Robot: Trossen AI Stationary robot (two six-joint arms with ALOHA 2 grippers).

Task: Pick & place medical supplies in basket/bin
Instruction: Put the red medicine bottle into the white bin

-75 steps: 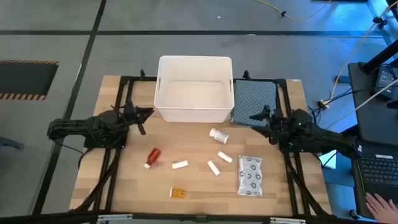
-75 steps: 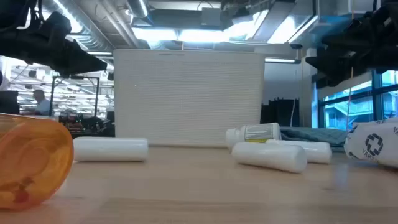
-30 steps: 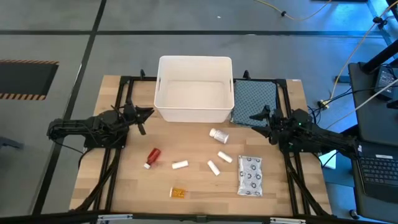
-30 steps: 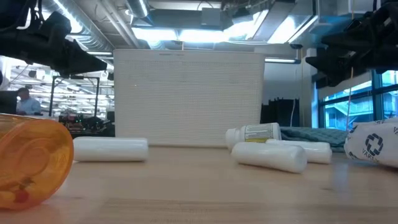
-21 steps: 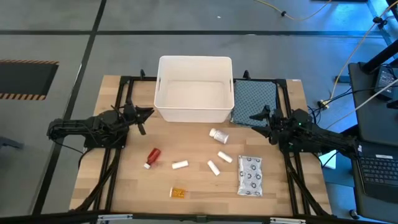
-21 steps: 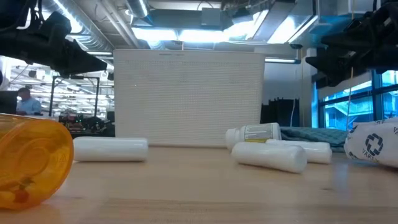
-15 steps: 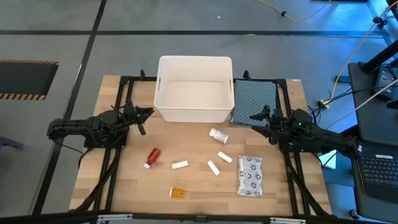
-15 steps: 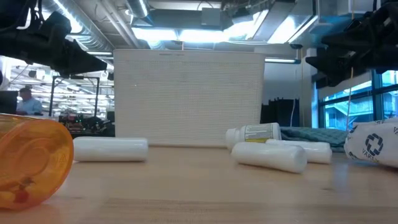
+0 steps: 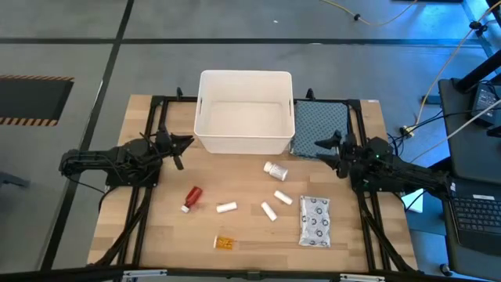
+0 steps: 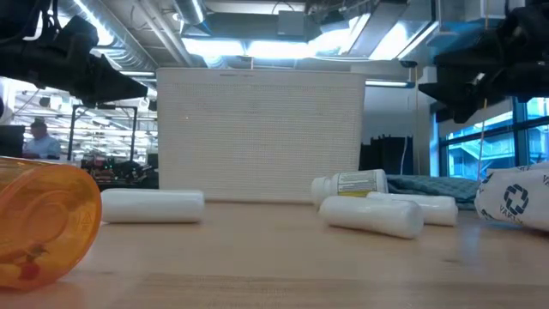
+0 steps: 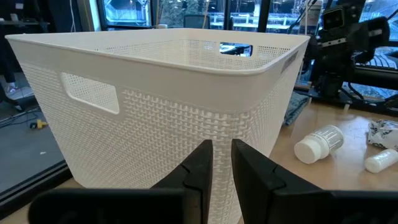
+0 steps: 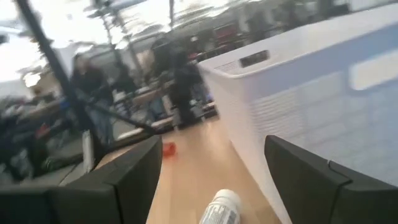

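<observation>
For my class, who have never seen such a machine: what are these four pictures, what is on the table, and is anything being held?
This is a two-armed robot at a wooden table. One picture looks straight down, one looks level across the tabletop, and two come from cameras on the arms' wrists.

From above, the left hand waits beside the white tub, fingers nearly together. The right hand is over the patterned cloth, fingers spread wide. Neither holds anything.

The supplies all lie on the table: a red bottle, an amber vial, a white pill bottle on its side, three short white cylinders and a soft printed white packet. The tub looks empty.
</observation>
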